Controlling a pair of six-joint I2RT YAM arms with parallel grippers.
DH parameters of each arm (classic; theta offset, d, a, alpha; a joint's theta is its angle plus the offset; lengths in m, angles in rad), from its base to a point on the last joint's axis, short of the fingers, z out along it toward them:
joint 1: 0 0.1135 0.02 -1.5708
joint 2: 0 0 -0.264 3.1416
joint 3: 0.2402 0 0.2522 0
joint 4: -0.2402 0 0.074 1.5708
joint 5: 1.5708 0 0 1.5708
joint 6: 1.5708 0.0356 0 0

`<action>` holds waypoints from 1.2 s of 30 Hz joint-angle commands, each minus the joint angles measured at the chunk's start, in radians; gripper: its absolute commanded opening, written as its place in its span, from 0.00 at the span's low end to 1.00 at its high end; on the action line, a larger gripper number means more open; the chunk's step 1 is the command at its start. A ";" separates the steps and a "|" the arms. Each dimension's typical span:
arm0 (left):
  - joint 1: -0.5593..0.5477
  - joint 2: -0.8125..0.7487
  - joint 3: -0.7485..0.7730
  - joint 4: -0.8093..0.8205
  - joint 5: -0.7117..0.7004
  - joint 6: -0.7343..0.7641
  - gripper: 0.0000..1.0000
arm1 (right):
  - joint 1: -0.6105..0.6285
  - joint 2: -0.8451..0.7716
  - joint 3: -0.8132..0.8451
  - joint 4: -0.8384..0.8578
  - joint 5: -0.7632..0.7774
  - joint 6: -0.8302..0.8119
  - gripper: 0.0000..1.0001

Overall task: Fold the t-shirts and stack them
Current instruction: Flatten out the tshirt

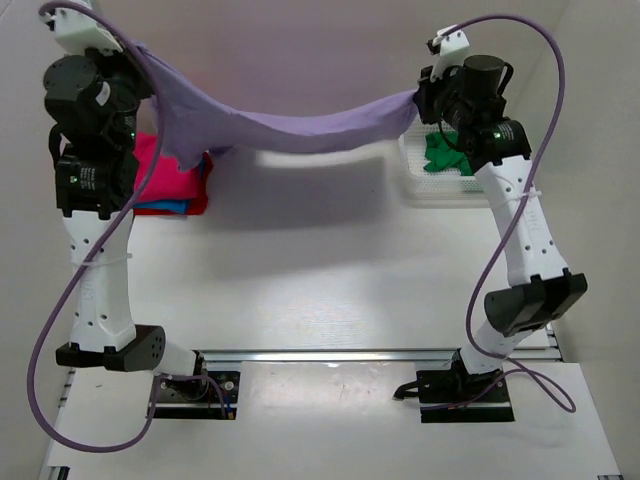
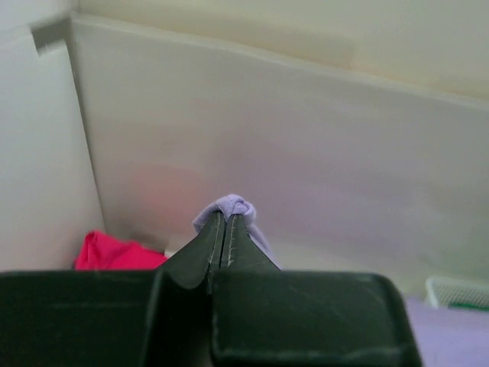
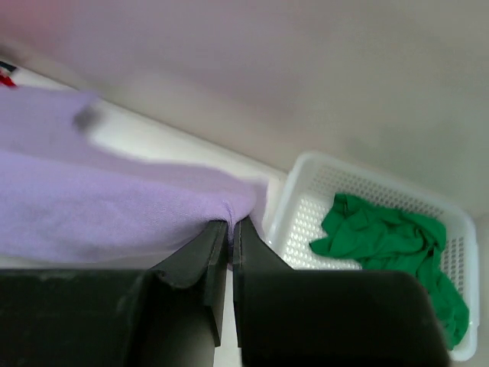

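A lilac purple t-shirt [image 1: 290, 125] hangs stretched in the air between my two grippers, sagging in the middle above the table. My left gripper [image 1: 135, 55] is shut on its left end; the cloth bunches at the fingertips in the left wrist view [image 2: 229, 206]. My right gripper [image 1: 418, 97] is shut on its right end, also seen in the right wrist view [image 3: 229, 222]. A green t-shirt [image 1: 443, 155] lies crumpled in the white basket [image 1: 415, 185], and shows in the right wrist view [image 3: 390, 237]. A stack with magenta pink [image 1: 165, 165], blue and red shirts lies at the back left.
The white lattice basket [image 3: 306, 199] stands at the back right, under my right wrist. The folded stack [image 2: 114, 251] sits beside my left arm near the left wall. Both arm bases stand at the near table edge.
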 commanded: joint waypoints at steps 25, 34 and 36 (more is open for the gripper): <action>0.016 0.092 -0.055 0.131 -0.024 0.013 0.00 | 0.026 0.095 0.303 0.109 -0.013 -0.030 0.00; 0.112 0.315 0.271 0.143 0.100 -0.016 0.00 | 0.006 0.285 0.547 0.162 -0.056 -0.030 0.00; 0.137 0.308 0.325 0.148 0.126 -0.037 0.00 | -0.014 0.276 0.581 0.169 -0.058 -0.026 0.00</action>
